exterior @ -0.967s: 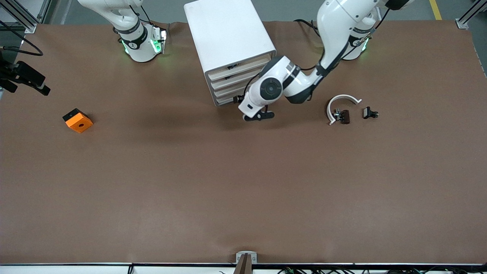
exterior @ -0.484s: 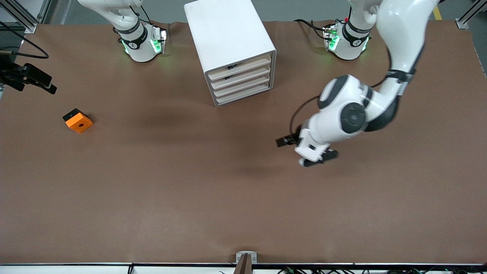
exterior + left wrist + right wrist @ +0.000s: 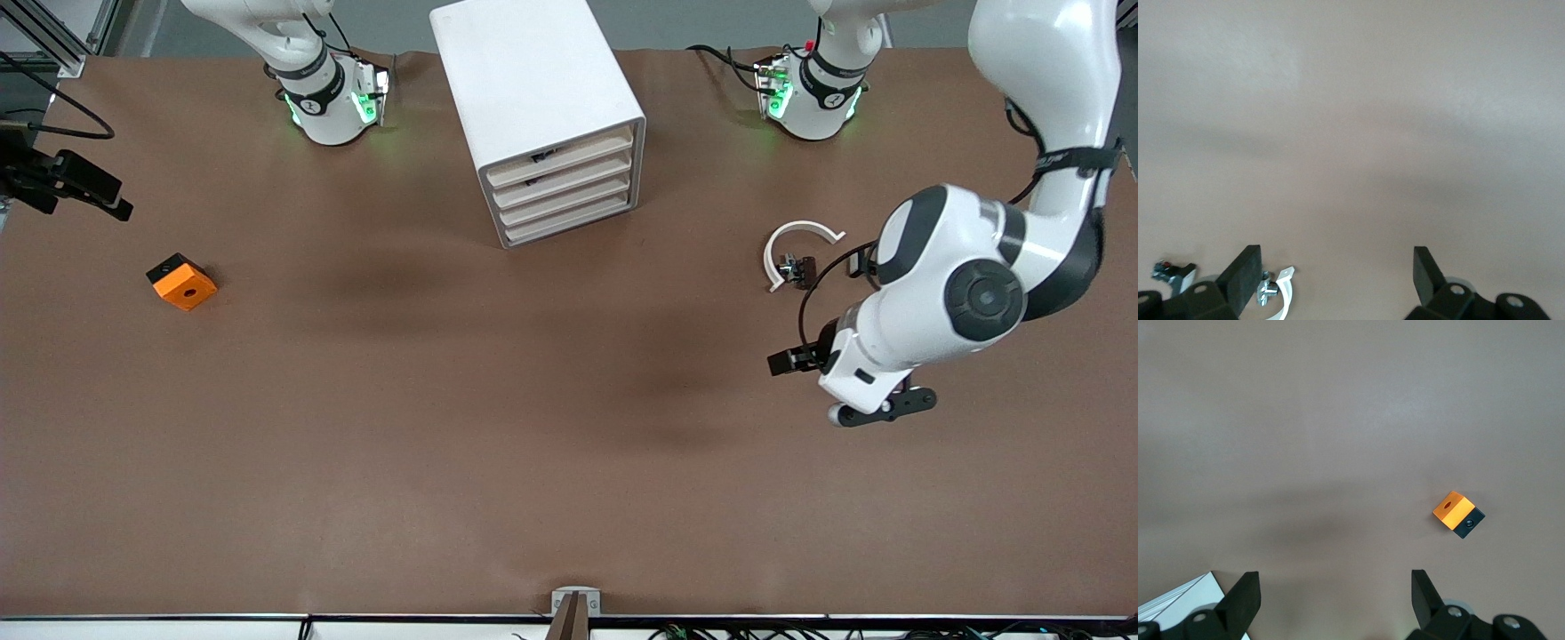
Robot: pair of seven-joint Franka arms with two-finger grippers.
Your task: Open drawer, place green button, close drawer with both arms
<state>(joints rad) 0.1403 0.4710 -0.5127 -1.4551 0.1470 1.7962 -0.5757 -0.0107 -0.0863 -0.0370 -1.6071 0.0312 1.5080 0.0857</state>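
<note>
The white cabinet stands between the arms' bases. Its four beige-fronted drawers are all shut. The button does not show in any view. My left gripper hangs open and empty over bare brown table toward the left arm's end. A white curved strip with a small clip lies just beside the spot under it. My right gripper is open and empty, high over the table. Only a black part of that hand shows in the front view, at the right arm's end.
An orange square block with a hole lies toward the right arm's end. A small black clip part sits at the curved strip; the left arm's elbow hangs over the spot beside it. A white corner shows by the right gripper.
The left arm has swung away from the cabinet's drawer fronts toward its own end of the table and toward the front camera. Both grippers stayed open. The right hand shifted slightly.
</note>
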